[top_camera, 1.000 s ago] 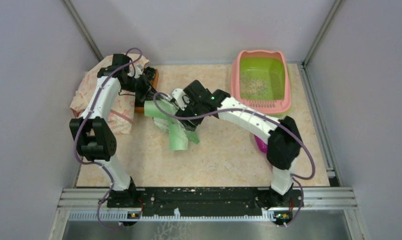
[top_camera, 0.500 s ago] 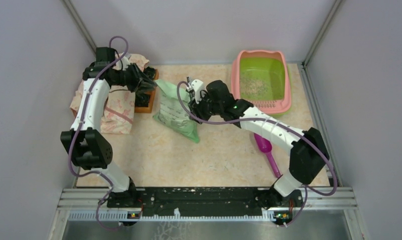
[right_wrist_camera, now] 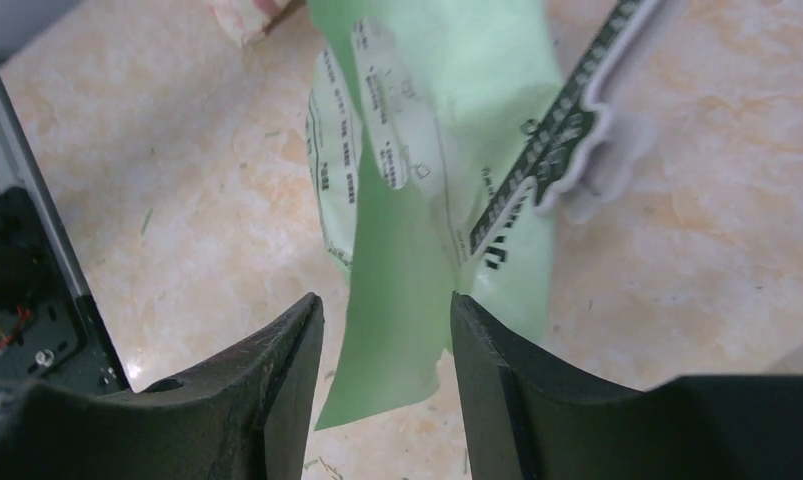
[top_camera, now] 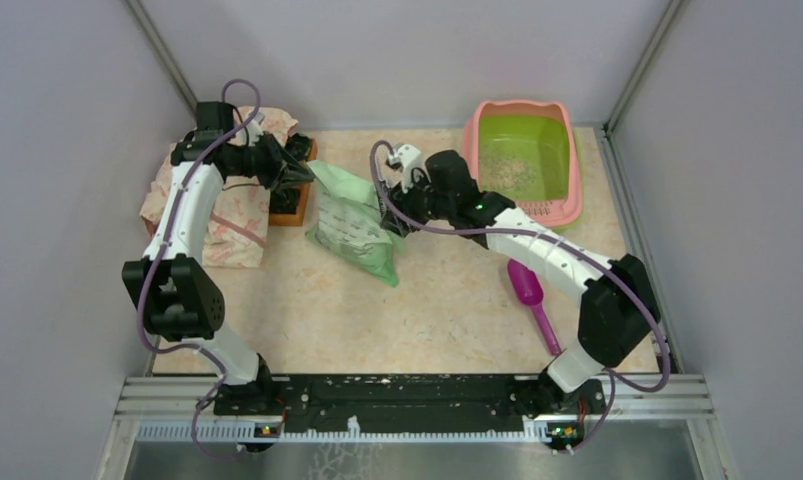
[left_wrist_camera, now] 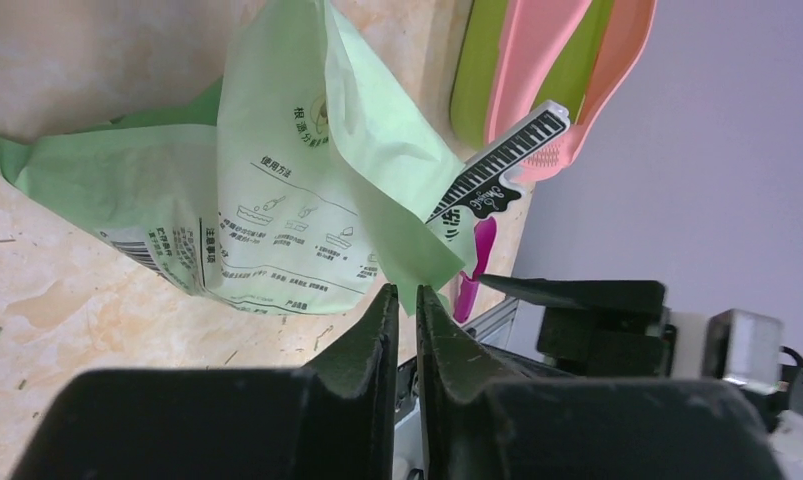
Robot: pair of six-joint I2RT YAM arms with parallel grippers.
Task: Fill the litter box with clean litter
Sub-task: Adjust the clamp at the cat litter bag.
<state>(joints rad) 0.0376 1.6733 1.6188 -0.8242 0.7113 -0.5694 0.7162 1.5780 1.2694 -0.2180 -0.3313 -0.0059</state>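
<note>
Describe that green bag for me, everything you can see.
The bag is thin, light green plastic, crumpled, printed with black text, small diagrams and a barcode, with a black-and-white strip along one edge. It slumps on the table, left of the litter box in the top view. The left claw pinches one corner; a flap hangs between the open fingers of the right claw.

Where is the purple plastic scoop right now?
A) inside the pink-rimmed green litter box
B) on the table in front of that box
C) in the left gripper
B: the purple plastic scoop lies flat on the beige table, on the near side of the pink-rimmed litter box.
</note>
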